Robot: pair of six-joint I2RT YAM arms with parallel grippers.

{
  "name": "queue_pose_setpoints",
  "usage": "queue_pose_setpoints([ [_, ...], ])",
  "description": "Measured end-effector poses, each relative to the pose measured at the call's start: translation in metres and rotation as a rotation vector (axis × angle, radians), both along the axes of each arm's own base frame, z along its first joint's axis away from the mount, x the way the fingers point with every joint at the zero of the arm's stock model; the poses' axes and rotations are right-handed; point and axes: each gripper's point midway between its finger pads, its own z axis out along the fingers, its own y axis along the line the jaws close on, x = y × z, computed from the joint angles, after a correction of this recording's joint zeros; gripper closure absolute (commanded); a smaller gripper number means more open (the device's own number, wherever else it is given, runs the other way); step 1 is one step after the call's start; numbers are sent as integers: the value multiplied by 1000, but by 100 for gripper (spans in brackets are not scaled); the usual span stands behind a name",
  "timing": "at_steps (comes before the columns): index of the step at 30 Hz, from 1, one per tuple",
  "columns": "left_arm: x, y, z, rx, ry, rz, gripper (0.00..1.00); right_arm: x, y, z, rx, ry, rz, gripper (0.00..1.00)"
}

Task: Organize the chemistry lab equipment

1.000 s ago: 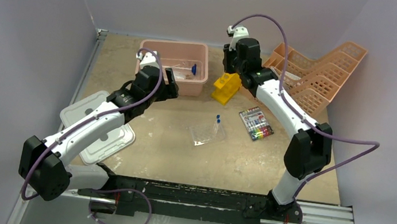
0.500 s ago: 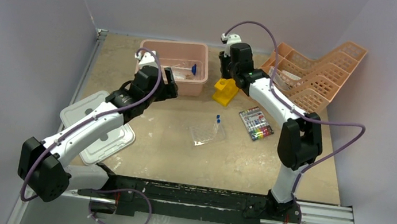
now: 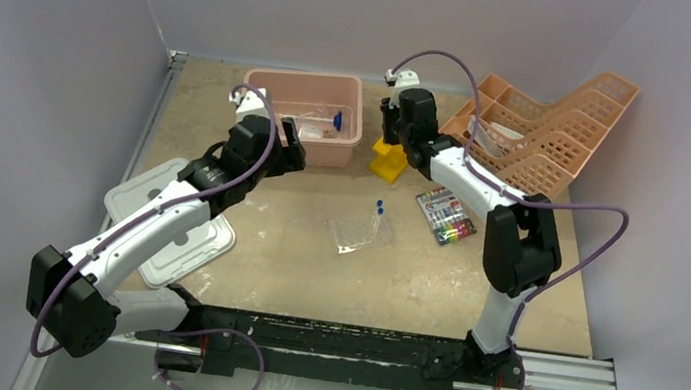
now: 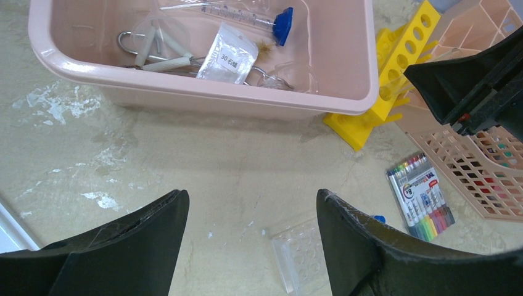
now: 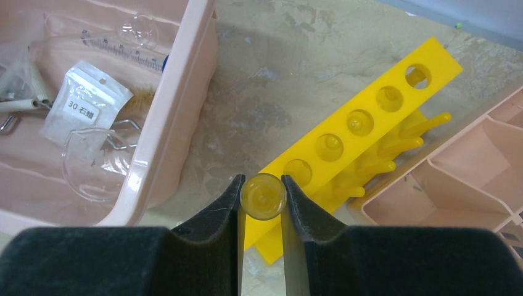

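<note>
Scuffed beige tabletop (image 3: 291, 269) spreads under both arms, and your work sits toward its far edge. Your right gripper (image 5: 263, 206) is clamped on a clear tube (image 5: 263, 194), seen mouth-on between the pads. Its axis runs across the fingers, likely so that it can slide straight into a hole. From 12 to 2 o'clock of it lies the yellow rack (image 5: 364, 117), with its nearest hole just beyond the tube. At 9 o'clock stands the pink tub (image 5: 185, 92). Your left gripper (image 4: 250, 206) hangs with fingers wide apart and nothing between them, short of the tub's near wall, probably kept clear of the right arm. Its camera gives you the tub's load most fully: a small labelled bag (image 4: 227, 57) and a syringe with a blue end (image 4: 259, 15). The overhead view shows what the right wrist camera misses: the well plate (image 3: 362, 230) with two blue-capped tubes (image 3: 379, 206) mid-table, well apart from both grippers.
</note>
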Motion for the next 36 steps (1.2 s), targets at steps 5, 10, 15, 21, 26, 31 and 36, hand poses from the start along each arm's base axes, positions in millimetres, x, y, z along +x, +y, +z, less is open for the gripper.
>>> queue_pose_setpoints([
  [5,0,0,-1,2,3,0,25,-1,-1,0,15,-17,-9,67],
  [10,-2,3,-3,13,12,10,22,-7,-4,-5,20,30,-33,46],
  [15,-7,17,-11,55,43,59,18,-21,-9,17,35,69,-48,34],
  [21,-19,48,-24,117,100,172,27,-42,-19,118,129,-65,-49,33],
  [26,-33,73,-63,172,208,246,56,-62,-28,166,189,-142,-46,36],
  [31,-47,111,-113,219,347,367,58,-78,-26,150,222,-83,-30,38],
  [36,-58,152,-144,234,450,492,59,-90,-21,117,230,29,-12,40],
])
